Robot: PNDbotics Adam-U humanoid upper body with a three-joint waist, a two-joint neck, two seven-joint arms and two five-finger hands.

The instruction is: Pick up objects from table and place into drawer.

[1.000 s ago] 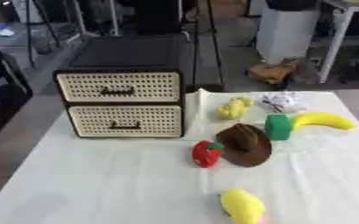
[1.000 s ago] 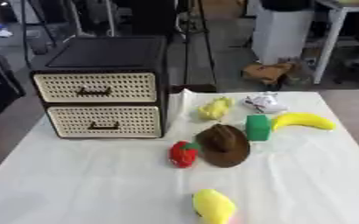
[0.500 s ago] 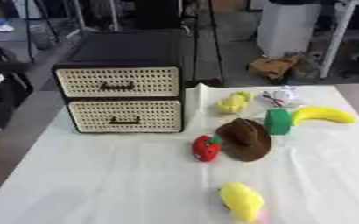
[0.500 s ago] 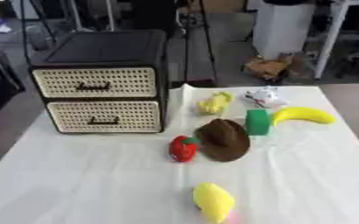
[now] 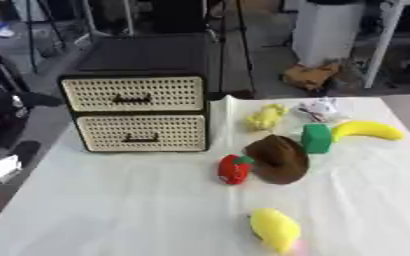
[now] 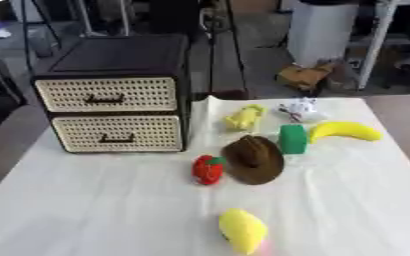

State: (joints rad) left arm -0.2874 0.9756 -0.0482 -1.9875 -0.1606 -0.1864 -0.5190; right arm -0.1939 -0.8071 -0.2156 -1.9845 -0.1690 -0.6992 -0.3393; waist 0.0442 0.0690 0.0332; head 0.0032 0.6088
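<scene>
A black drawer unit (image 5: 140, 95) with two cream wicker fronts stands at the table's back left, both drawers shut. To its right lie a red fruit (image 5: 233, 169), a brown hat (image 5: 278, 159), a green block (image 5: 315, 138), a banana (image 5: 368, 131), a knobbly yellow piece (image 5: 266, 117) and a small white thing (image 5: 322, 108). A yellow fruit (image 5: 275, 229) lies nearer the front edge. A black shape with pale parts (image 5: 5, 115) shows at the left edge, off the table; it looks like my left arm. My right hand shows in no view.
A white cloth (image 6: 95, 200) covers the table, with bare cloth in front of the drawers. Beyond the far edge are stand legs, a white bin (image 6: 324, 30) and a brown bundle on the floor (image 6: 305, 76).
The whole picture has shifted, so the camera moved. The objects keep their places relative to one another. The dark shape at the left edge reaches further in.
</scene>
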